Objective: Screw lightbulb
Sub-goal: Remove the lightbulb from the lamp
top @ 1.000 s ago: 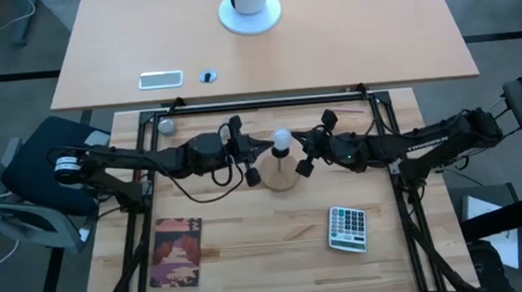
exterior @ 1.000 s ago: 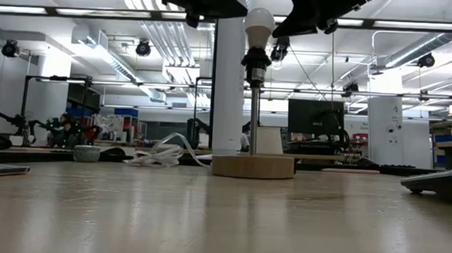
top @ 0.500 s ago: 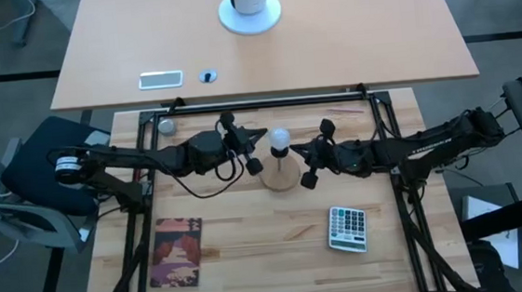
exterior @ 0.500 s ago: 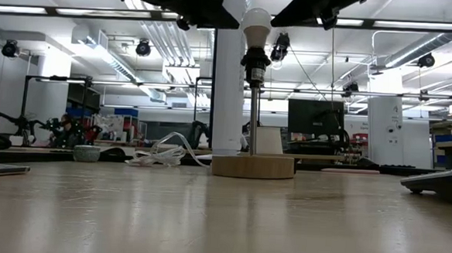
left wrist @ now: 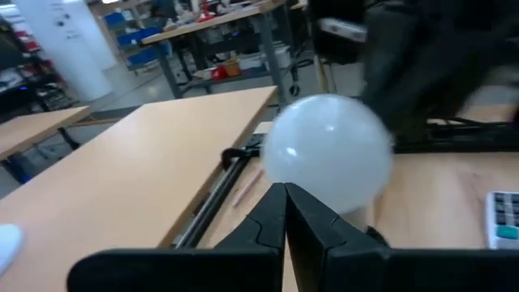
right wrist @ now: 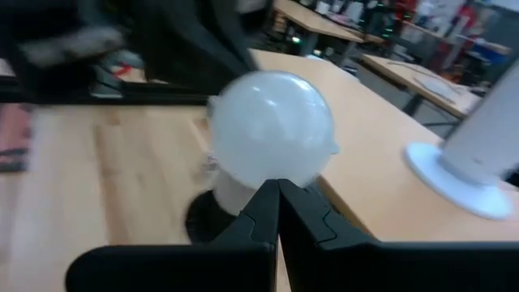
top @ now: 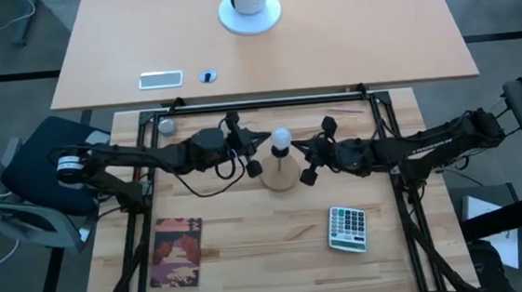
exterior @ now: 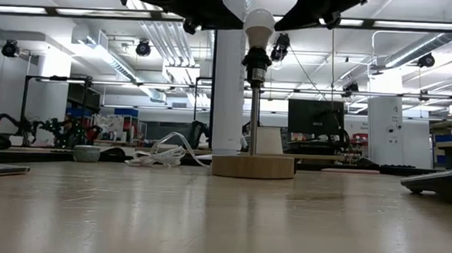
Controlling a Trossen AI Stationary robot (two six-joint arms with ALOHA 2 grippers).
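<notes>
The lightbulb (top: 281, 142), frosted white, stands upright in a black socket (exterior: 256, 62) on a thin pole over a round wooden base (exterior: 253, 165) at the table's middle. My left gripper (top: 264, 146) is shut, level with the bulb on its left side. My right gripper (top: 299, 147) is shut too, level with the bulb on its right side. Each wrist view shows the bulb (left wrist: 328, 150) (right wrist: 272, 130) right ahead of the closed fingertips. My left gripper (left wrist: 285, 188) has its shut fingertips against the bulb's lower side (left wrist: 303, 183), coming level from the table's left. The bulb stays upright in its socket. My right gripper (right wrist: 278, 185) has its shut fingertips against the bulb's opposite lower side (right wrist: 268, 173), coming level from the table's right.
A calculator (top: 348, 228) lies near right and a reddish booklet (top: 177, 252) near left. A small grey pot (top: 165, 126) sits at the far left corner. Black frame rails (top: 267, 102) border the table. Beyond it, a second table holds a white round stand (top: 249, 12).
</notes>
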